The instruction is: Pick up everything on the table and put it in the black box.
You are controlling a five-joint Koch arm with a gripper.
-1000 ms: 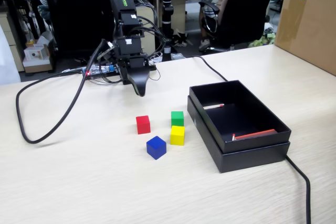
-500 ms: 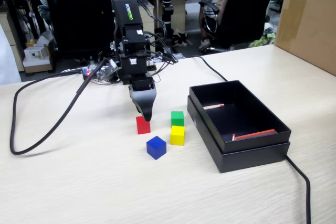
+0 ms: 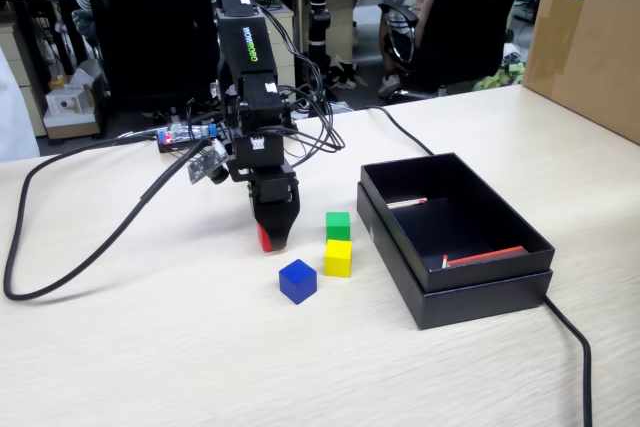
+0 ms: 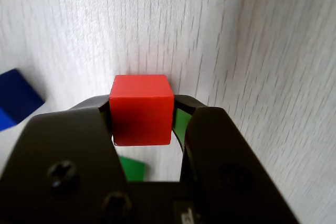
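Observation:
The red cube [image 3: 262, 238] [image 4: 142, 114] rests on the table between my gripper's [image 3: 272, 239] [image 4: 143, 103] fingertips. Both tips touch its sides, so the gripper is shut on it; in the fixed view only the cube's left edge shows. The green cube [image 3: 338, 225] [image 4: 131, 169] and the yellow cube [image 3: 338, 257] stand one behind the other just right of the gripper. The blue cube [image 3: 298, 281] [image 4: 16, 103] sits in front, nearer the camera. To the right lies the black box [image 3: 500, 265], open, with thin red-and-white strips inside.
A thick black cable [image 3: 70, 257] loops over the table's left side. Another cable [image 3: 575, 347] runs from behind the box to the front right. A brown carton [image 3: 590, 42] stands at the far right; office chairs stand beyond the table's back edge.
The arm has come forward and down from behind the cubes, and its jaws now enclose the red cube. The other cubes and the box have not moved.

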